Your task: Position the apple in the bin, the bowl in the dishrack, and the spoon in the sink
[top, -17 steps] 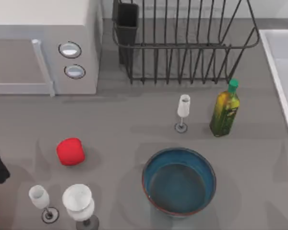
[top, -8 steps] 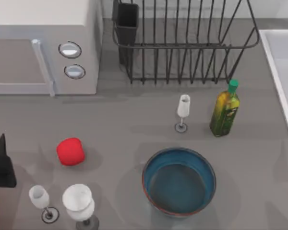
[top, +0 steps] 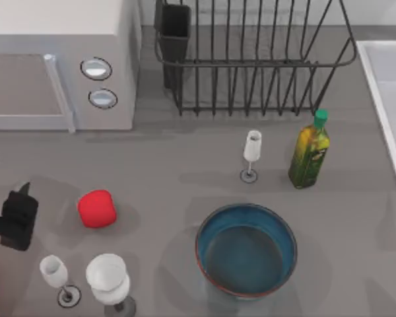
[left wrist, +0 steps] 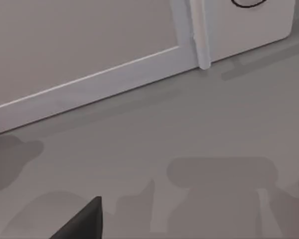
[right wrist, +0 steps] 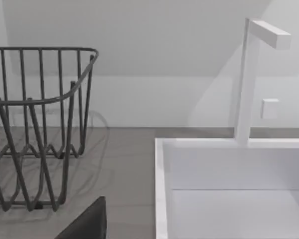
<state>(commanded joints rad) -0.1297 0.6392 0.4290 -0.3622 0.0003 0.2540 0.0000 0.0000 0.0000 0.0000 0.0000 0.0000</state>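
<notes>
Microwave (top: 59, 66), oil bottle (top: 309, 150), three wine glasses (top: 251, 153).

Grey table (top: 185, 152), pale wall (right wrist: 154, 59) behind

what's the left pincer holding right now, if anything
Nothing. The left pincer is at the table's left edge, beside the apple with bare table between them.

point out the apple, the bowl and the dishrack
apple (top: 96, 209), top view, middle of its red top
bowl (top: 246, 252), top view, blue inside
dishrack (top: 251, 63), top view, front rail
</notes>
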